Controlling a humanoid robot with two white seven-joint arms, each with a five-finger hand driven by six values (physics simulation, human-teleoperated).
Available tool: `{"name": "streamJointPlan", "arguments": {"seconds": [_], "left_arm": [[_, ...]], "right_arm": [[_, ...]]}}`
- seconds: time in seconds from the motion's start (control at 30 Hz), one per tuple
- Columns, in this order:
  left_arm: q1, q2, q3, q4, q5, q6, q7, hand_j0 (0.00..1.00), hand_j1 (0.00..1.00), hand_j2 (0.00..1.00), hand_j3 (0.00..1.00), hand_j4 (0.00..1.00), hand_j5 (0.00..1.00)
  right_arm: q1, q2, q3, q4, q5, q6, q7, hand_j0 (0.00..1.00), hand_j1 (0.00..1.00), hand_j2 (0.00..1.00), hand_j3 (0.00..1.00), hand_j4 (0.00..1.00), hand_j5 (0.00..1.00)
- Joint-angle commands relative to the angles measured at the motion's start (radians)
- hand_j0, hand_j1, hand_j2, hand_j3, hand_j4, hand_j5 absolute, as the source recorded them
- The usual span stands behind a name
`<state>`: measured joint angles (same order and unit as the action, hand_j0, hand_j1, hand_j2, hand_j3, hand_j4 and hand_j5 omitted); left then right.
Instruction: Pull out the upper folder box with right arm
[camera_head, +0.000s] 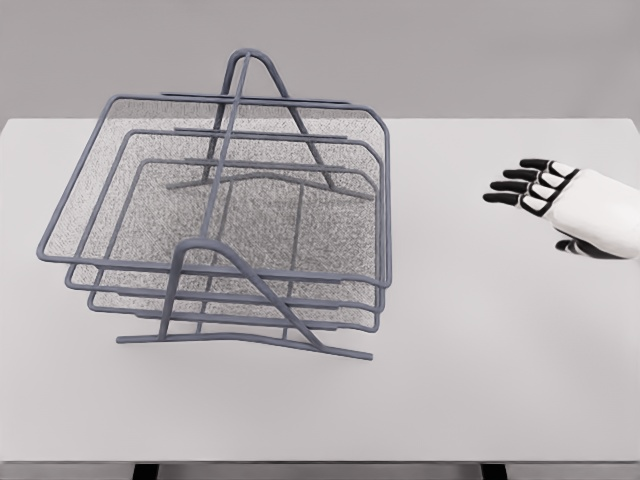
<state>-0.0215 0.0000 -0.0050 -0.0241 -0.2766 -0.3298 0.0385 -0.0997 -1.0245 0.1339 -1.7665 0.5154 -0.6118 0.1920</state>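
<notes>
The white table (480, 380) spreads bare in the foreground; left of centre, toward 9 o'clock, stands the grey wire rack (250, 330) with three stacked mesh trays; the upper folder box (215, 185) sits topmost in it, seated level within the frame; at 3 o'clock, well apart from the rack, the right hand (555, 195) hovers with fingers (515, 185) spread loosely, holding nothing.

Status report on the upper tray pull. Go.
Right hand open, off to the right, clear of rack. Upper tray seated in rack, untouched. Nothing in between.
</notes>
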Motion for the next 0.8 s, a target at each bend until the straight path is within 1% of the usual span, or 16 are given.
{"name": "streamJointPlan", "arguments": {"seconds": [0.0, 0.03, 0.07, 0.1, 0.13, 0.2, 0.23, 0.27, 0.33, 0.37, 0.4, 0.43, 0.47, 0.6, 0.77], "left_arm": [[0.000, 0.000, 0.000, 0.000, 0.000, 0.000, 0.000, 1.00, 1.00, 1.00, 1.00, 1.00, 1.00], [0.000, 0.000, 0.000, 0.000, 0.000, 0.000, 0.000, 1.00, 1.00, 1.00, 1.00, 1.00, 1.00], [0.000, 0.000, 0.000, 0.000, 0.000, 0.000, 0.000, 1.00, 1.00, 1.00, 1.00, 1.00, 1.00], [0.000, 0.000, 0.000, 0.000, 0.000, 0.000, 0.000, 1.00, 1.00, 1.00, 1.00, 1.00, 1.00], [0.000, 0.000, 0.000, 0.000, 0.000, 0.000, 0.000, 1.00, 1.00, 1.00, 1.00, 1.00, 1.00], [0.000, 0.000, 0.000, 0.000, 0.000, 0.000, 0.000, 1.00, 1.00, 1.00, 1.00, 1.00, 1.00], [0.000, 0.000, 0.000, 0.000, 0.000, 0.000, 0.000, 1.00, 1.00, 1.00, 1.00, 1.00, 1.00], [0.000, 0.000, 0.000, 0.000, 0.000, 0.000, 0.000, 1.00, 1.00, 1.00, 1.00, 1.00, 1.00], [0.000, 0.000, 0.000, 0.000, 0.000, 0.000, 0.000, 1.00, 1.00, 1.00, 1.00, 1.00, 1.00], [0.000, 0.000, 0.000, 0.000, 0.000, 0.000, 0.000, 1.00, 1.00, 1.00, 1.00, 1.00, 1.00], [0.000, 0.000, 0.000, 0.000, 0.000, 0.000, 0.000, 1.00, 1.00, 1.00, 1.00, 1.00, 1.00], [0.000, 0.000, 0.000, 0.000, 0.000, 0.000, 0.000, 1.00, 1.00, 1.00, 1.00, 1.00, 1.00], [0.000, 0.000, 0.000, 0.000, 0.000, 0.000, 0.000, 1.00, 1.00, 1.00, 1.00, 1.00, 1.00], [0.000, 0.000, 0.000, 0.000, 0.000, 0.000, 0.000, 1.00, 1.00, 1.00, 1.00, 1.00, 1.00], [0.000, 0.000, 0.000, 0.000, 0.000, 0.000, -0.002, 1.00, 1.00, 1.00, 1.00, 1.00, 1.00]], "right_arm": [[-0.009, -0.005, 0.015, -0.002, -0.009, 0.001, 0.015, 1.00, 1.00, 1.00, 1.00, 1.00, 1.00], [-0.048, -0.005, 0.039, -0.001, -0.012, 0.001, 0.015, 1.00, 1.00, 1.00, 1.00, 1.00, 1.00], [-0.127, -0.005, 0.111, 0.001, -0.026, 0.001, 0.017, 1.00, 1.00, 1.00, 1.00, 1.00, 1.00], [-0.239, -0.008, 0.204, 0.018, -0.087, 0.001, 0.053, 1.00, 1.00, 1.00, 1.00, 1.00, 1.00], [-0.304, -0.011, 0.256, 0.022, -0.129, 0.001, 0.079, 1.00, 1.00, 1.00, 1.00, 1.00, 1.00], [-0.357, -0.008, 0.282, 0.027, -0.201, 0.001, 0.207, 1.00, 1.00, 1.00, 1.00, 1.00, 1.00], [-0.394, -0.005, 0.328, 0.027, -0.203, 0.001, 0.225, 1.00, 1.00, 1.00, 1.00, 1.00, 1.00], [-0.492, 0.012, 0.452, 0.042, -0.203, 0.001, 0.227, 1.00, 1.00, 1.00, 1.00, 1.00, 1.00], [-0.638, 0.031, 0.578, 0.064, -0.242, 0.001, 0.227, 1.00, 1.00, 1.00, 1.00, 1.00, 1.00], [-0.701, 0.060, 0.645, 0.065, -0.242, 0.001, 0.227, 1.00, 1.00, 1.00, 1.00, 1.00, 1.00], [-0.772, 0.081, 0.736, 0.067, -0.242, 0.001, 0.227, 1.00, 1.00, 1.00, 1.00, 1.00, 1.00], [-0.805, 0.118, 0.773, 0.087, -0.242, 0.001, 0.227, 1.00, 1.00, 1.00, 1.00, 1.00, 1.00], [-0.807, 0.142, 0.794, 0.108, -0.241, 0.001, 0.227, 1.00, 1.00, 1.00, 1.00, 1.00, 1.00], [-0.815, 0.175, 0.846, 0.125, -0.233, 0.001, 0.228, 1.00, 1.00, 1.00, 1.00, 1.00, 1.00], [-0.815, 0.173, 0.866, 0.125, -0.221, 0.001, 0.230, 1.00, 1.00, 1.00, 1.00, 1.00, 1.00]]}}
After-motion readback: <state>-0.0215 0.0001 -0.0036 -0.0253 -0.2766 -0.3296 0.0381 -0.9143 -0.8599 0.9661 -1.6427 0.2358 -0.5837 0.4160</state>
